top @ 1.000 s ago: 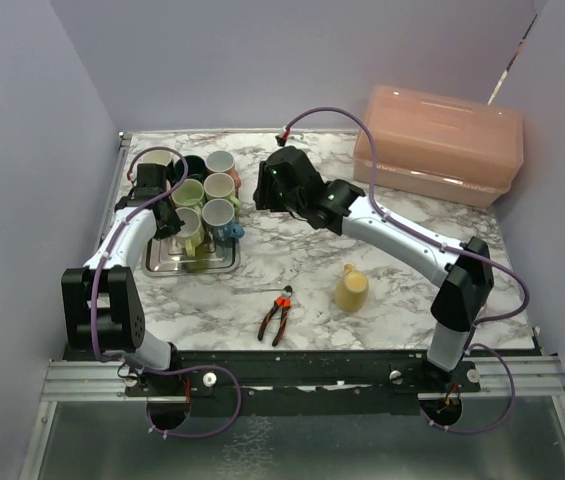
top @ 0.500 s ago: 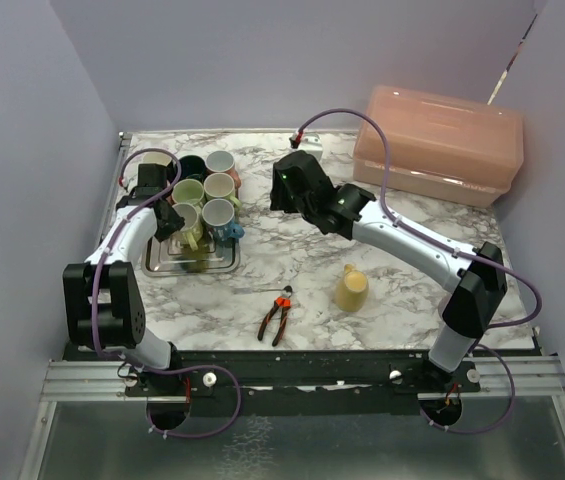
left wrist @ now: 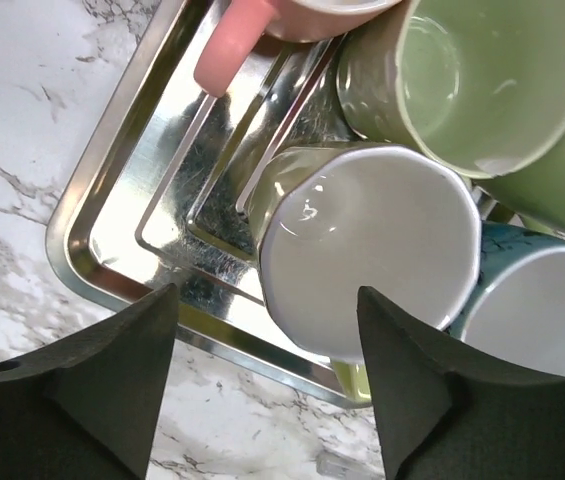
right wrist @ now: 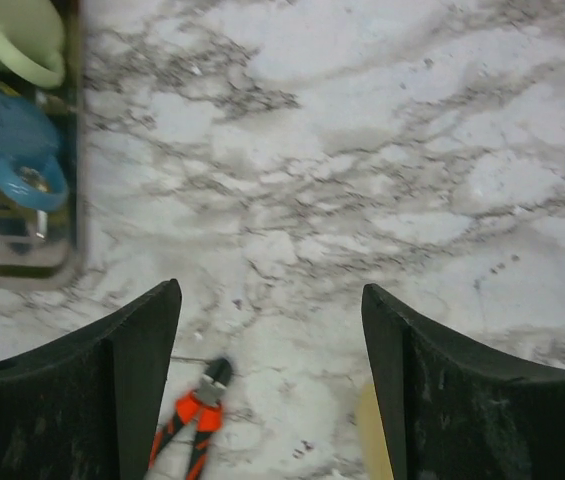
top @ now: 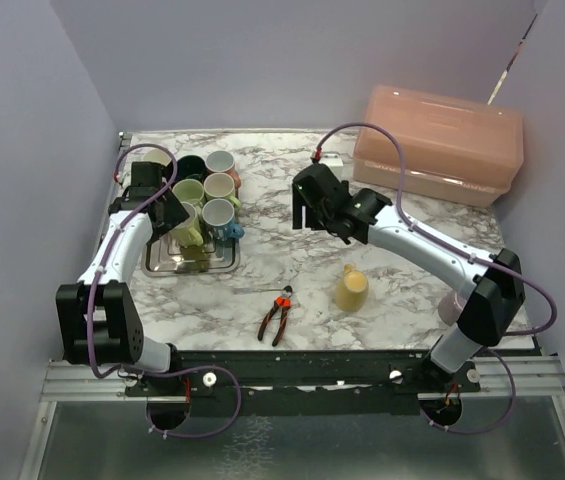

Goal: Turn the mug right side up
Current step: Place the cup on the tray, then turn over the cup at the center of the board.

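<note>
One yellow mug (top: 351,290) on the marble desk (top: 282,255), near the front edge, right of centre. No open mouth shows from above. It sits well apart from both grippers. One pair of red-handled pliers (top: 276,316) lies left of it, also near the front edge. One pink lidded storage box (top: 438,143) in the far right corner. One steel tray (top: 212,266) by the left edge, packed with mugs (top: 220,186). Six mouths countable from above, but the left arm covers part of the tray, so the count is not sure. Left gripper (left wrist: 267,300) hangs over the tray, fingers spread, gripping nothing. Below the gap stands a yellow-green mug with a white inside. The left wrist view cuts four neighbours at its edges: pink, olive, teal, pale green. Right gripper (right wrist: 270,300) is likewise released, over bare marble near mid-desk, nothing between the fingers. Its wrist view catches only a sliver of the yellow mug at the bottom edge, the pliers' handles cut off, and the tray's edge blurred at left.
</note>
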`<state>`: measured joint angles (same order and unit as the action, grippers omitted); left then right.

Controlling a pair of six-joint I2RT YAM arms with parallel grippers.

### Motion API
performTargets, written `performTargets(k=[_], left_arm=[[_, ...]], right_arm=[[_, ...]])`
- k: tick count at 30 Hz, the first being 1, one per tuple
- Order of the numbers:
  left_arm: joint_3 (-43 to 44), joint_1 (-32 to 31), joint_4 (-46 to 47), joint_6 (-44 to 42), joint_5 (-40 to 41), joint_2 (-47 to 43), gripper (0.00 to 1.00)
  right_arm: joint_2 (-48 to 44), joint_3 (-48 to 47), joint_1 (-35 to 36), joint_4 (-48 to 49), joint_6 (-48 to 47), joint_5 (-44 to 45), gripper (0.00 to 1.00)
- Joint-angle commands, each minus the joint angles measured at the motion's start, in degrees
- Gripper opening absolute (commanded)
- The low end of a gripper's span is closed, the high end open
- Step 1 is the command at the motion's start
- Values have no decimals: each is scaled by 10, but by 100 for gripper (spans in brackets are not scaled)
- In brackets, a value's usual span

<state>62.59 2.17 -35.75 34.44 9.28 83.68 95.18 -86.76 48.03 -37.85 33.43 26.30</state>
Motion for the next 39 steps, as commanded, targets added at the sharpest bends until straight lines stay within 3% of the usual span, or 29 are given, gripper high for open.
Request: performTargets(k=[1, 4, 7, 8, 12, 16, 21, 27, 31, 34, 39], left_arm=[[25, 3, -15, -41, -14, -47, 75], [34, 3, -20, -75, -15, -61, 79], [43, 3, -22, -111, -22, -74, 97], [45, 3, -22, -124, -23, -77, 99], [46, 3, -18, -167, 0, -74, 99], [43, 3, -4, -160, -31, -75, 99], [50, 2, -1, -138, -33, -68, 94], [70, 1, 10, -132, -153, -48, 90], [76, -13, 19, -133, -192, -37, 89], [79, -21, 22, -136, -208, -34, 89], [75, -38, 27, -140, -225, -31, 89]], right_arm=[[-52, 46, -16, -76, 9, 0, 80], [-82, 75, -24, -99, -10, -32, 84], [-116, 108, -25, -107, -40, -86, 85], [-125, 119, -24, -110, -48, -109, 85], [-143, 161, -25, -135, -51, -155, 85], [-137, 179, -24, -173, -40, -180, 85], [-114, 190, -26, -218, 1, -136, 86], [-66, 188, -51, -194, 8, -164, 87], [-27, 172, -72, -173, -10, -208, 86], [-4, 149, -78, -174, -36, -235, 83], [34, 104, -79, -176, -90, -288, 66]])
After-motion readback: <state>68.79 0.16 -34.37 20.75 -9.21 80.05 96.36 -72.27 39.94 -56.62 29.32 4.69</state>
